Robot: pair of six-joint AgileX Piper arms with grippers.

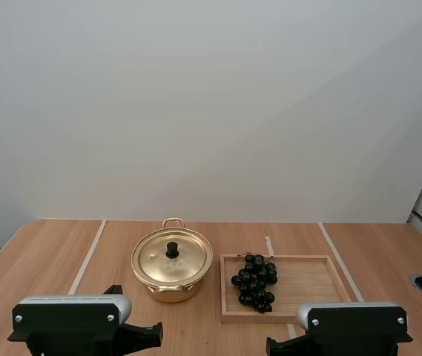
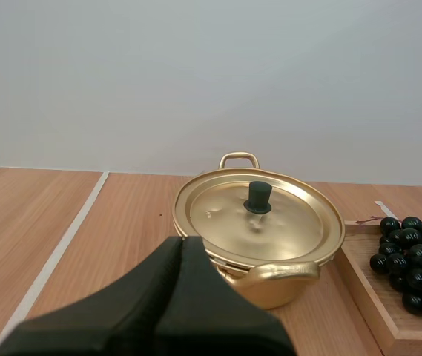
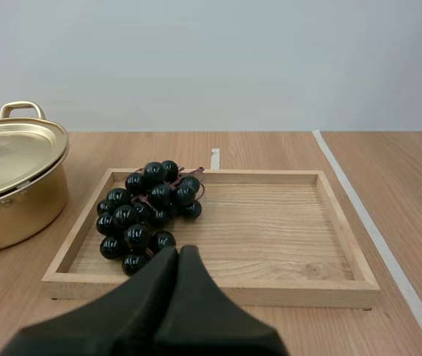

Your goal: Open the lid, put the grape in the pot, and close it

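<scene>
1. The wooden counter (image 1: pixel 47 252), with pale stripes running across it, carries everything here.
2. A shallow wooden tray (image 1: pixel 314 285) sits flat on it, just beside the pot on its right, with a small gap between them.
3. The gold pot (image 1: pixel 170 291) stands upright with a loop handle at the far side and another at the near side.
4. The lid (image 1: pixel 155 261) is on the pot and seated flat, with a black knob (image 1: pixel 172 250) in the middle.
5. The bunch of dark grapes (image 1: pixel 255 282) is lying in the tray, at the end closest to the pot.
6. The left pincer (image 2: pixel 181 248) has its fingers squeezed together into one dark wedge and nothing in it. It points at the pot from the near side and isn't touching it.
7. The right pincer (image 3: pixel 177 256) is the same deal: fingers together, empty, over the tray's near rim right in front of the grapes.
</scene>
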